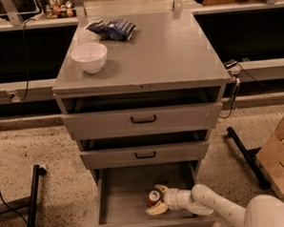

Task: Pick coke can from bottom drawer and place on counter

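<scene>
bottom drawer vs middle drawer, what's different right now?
The bottom drawer is pulled far out; the middle drawer only slightly. The bottom drawer holds the coke can, with the gripper open around it; the middle drawer's inside is hidden. Both are grey.

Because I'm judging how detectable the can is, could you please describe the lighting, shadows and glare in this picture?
Camera view: the counter carries a mild sheen near its far edge; the white bowl throws a soft shadow; the bottom drawer lies in dimmer light, yet the coke can and the end effector at it are distinguishable.
</scene>
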Tool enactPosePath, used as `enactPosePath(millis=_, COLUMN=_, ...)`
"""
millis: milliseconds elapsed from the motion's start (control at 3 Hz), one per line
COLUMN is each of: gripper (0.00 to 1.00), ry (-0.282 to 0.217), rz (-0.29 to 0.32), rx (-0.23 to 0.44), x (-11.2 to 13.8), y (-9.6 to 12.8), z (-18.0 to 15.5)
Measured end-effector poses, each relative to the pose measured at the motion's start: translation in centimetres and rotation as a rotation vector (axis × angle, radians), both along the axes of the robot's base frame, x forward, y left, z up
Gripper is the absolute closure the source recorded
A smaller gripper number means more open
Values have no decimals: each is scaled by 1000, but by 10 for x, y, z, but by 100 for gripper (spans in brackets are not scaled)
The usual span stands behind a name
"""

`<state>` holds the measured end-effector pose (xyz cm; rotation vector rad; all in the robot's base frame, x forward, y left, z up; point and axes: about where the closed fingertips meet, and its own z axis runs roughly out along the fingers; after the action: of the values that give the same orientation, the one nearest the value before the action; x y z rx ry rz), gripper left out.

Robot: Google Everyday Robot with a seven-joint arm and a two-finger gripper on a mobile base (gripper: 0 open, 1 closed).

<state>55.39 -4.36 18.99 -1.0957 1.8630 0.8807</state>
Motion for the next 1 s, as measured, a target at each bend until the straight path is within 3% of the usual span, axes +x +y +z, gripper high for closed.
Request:
enactPosePath(millis=667, gripper=64, ry=-3, rz=-103, rx=178, x=-2, y=-13, z=-7)
enactPosePath(millis=1000, gripper=89, ry=3, rz=-103, rx=285, x=10, y=-22, z=23)
